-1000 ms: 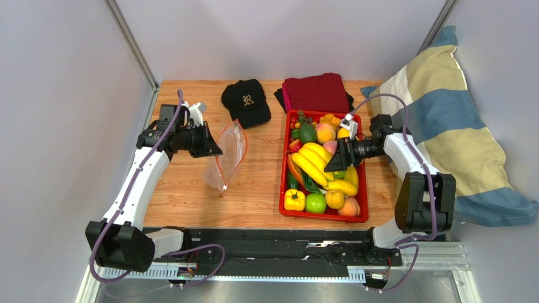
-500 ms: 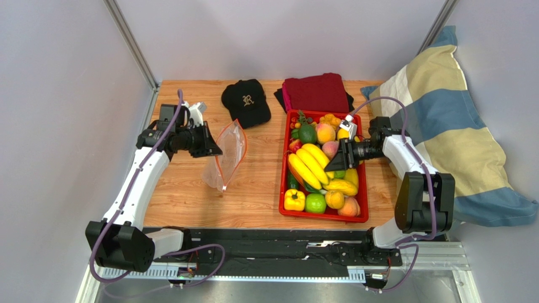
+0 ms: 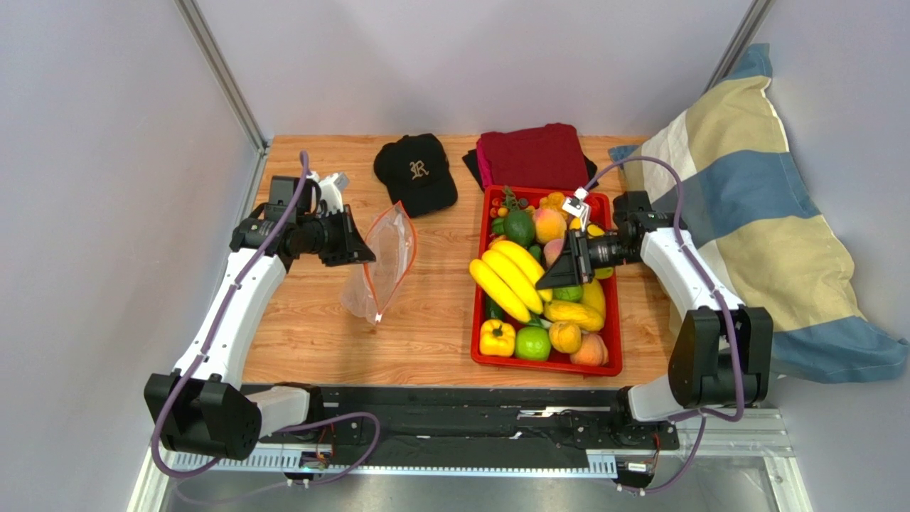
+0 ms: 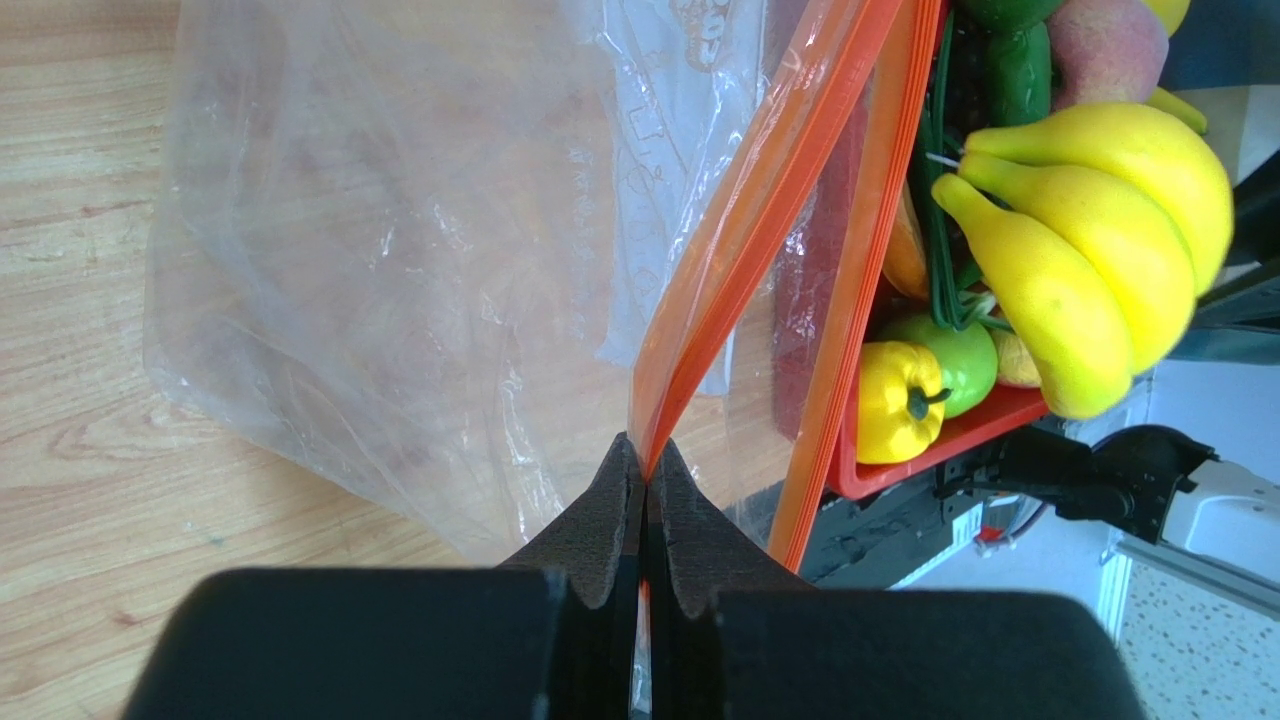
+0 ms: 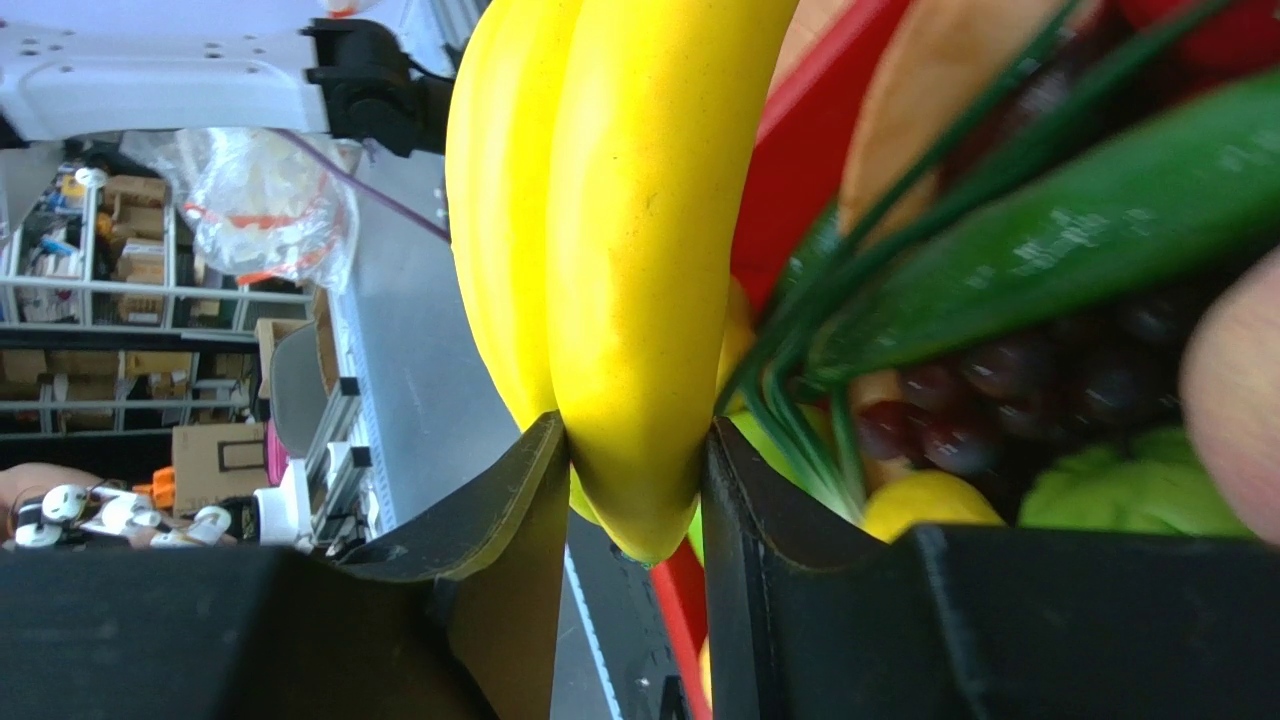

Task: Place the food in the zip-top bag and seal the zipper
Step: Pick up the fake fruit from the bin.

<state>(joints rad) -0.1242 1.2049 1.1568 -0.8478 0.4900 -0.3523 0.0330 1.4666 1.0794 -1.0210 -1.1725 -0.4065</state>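
Starting far left: no change at the left gripper point(image 3: 358, 248), clamped fully shut partway along one lip of the opening point(image 4: 751, 225) and holding up one side of the zip-top bag point(image 3: 382, 267) above the table point(image 3: 438, 331), exactly as a second ago. Orange lips parted in the wrist view, opening turned toward the tray, nothing inside yet. Moving right, and here comes the action: banana bunch point(image 3: 511, 280) lifted and carried leftward, now poking out over the left rim of the red tray point(image 3: 613, 320) instead of lying among the other fruit point(image 3: 564, 337). Further right, the right gripper point(image 3: 564, 267), closed on one end of that bunch, pads pressed against the yellow skin on both sides, shifted toward the bag along with its load. Meaning for the job: first item picked and in transit, with a stretch of bare wood to cross before reaching the opening. Probably next, a steady swing across and a careful feed between those two lips. Floppy plastic and a narrow gap, so a real chance of snagging on the edge. Sealing a long way off, with the other fruit waiting in the tray.
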